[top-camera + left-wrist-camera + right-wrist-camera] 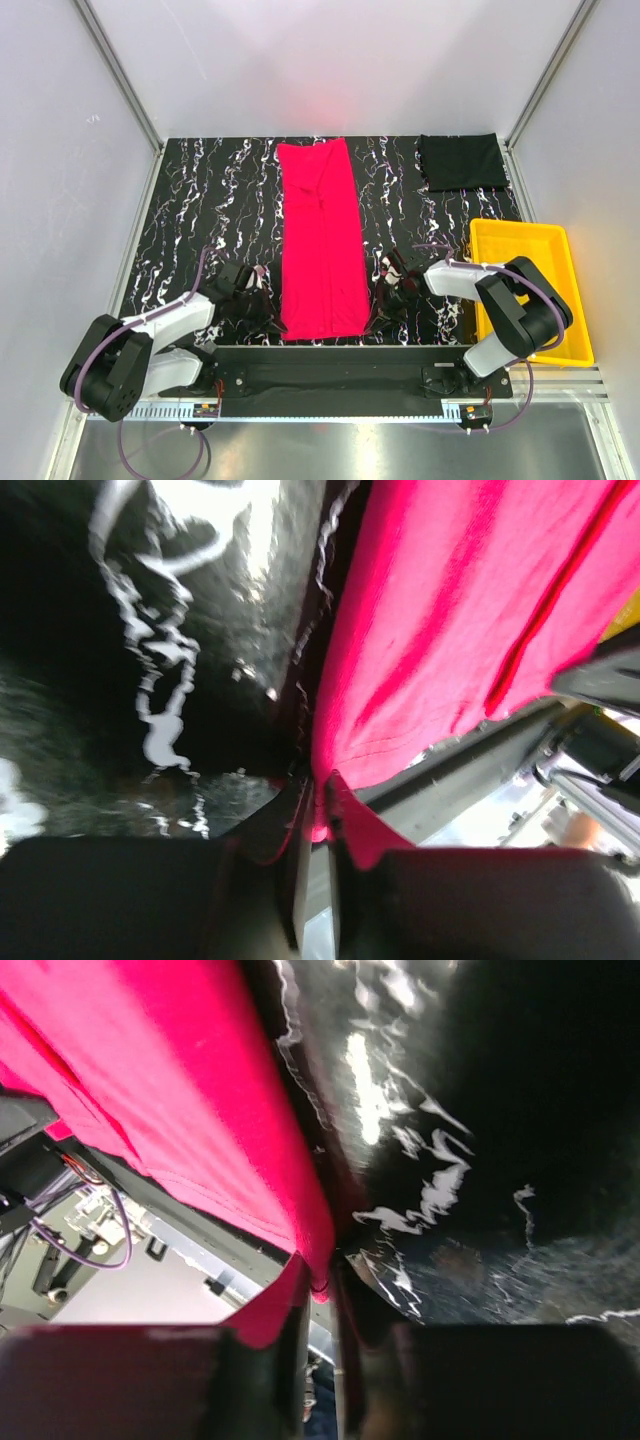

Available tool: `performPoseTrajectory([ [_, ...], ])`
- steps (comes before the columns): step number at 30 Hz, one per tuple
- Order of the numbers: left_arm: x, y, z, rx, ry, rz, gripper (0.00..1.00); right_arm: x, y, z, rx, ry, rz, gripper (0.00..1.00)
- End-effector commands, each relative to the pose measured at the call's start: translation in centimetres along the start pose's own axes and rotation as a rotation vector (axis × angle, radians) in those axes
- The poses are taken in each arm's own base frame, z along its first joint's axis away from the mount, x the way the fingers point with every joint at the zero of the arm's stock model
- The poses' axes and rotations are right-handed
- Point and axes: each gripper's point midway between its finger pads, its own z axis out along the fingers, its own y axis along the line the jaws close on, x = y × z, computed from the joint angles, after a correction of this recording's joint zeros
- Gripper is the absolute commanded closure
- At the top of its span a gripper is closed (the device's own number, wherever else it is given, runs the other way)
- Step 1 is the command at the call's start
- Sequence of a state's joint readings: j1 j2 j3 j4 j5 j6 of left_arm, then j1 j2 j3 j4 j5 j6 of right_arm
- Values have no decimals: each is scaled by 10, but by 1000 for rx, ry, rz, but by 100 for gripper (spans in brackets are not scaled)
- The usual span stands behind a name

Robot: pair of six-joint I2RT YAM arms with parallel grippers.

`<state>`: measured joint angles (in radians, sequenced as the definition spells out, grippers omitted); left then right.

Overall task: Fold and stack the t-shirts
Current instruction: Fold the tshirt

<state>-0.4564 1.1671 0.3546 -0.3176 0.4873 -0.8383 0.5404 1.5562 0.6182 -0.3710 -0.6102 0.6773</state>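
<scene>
Evidently left gripper [258, 293] and right gripper [386, 291] each pinch a near corner of the red tee [320, 240]; its long axis runs from near edge to far edge. Folded, the black tee [462, 162] lies at the far-right corner.

The tabletop [200, 210] is black with white veining. White panels enclose it: back wall [420, 60] at 12 o'clock, left wall [50, 200] at 9, right wall [600, 160] at 3. Aluminium posts [120, 75] mark the far corners. Lighting is diffuse. A metal ledge [350, 450] runs along 6 o'clock.
</scene>
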Motion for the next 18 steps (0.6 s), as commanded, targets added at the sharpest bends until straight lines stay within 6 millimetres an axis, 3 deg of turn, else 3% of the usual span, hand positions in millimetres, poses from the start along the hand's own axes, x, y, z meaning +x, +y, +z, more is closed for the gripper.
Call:
performPoseTrajectory([
  [1, 13, -1, 2, 37, 55, -6, 95, 0, -5, -1, 9, -25, 7, 84],
  [4, 12, -20, -2, 93, 51, 35, 100, -5, 9, -8, -25, -49, 20, 99],
  [14, 8, -57, -14, 170, 109, 60, 100, -21, 51, -31, -103, -93, 3, 100],
  [18, 13, -48, -8, 148, 138, 35, 100, -11, 35, -21, -61, -22, 42, 100],
])
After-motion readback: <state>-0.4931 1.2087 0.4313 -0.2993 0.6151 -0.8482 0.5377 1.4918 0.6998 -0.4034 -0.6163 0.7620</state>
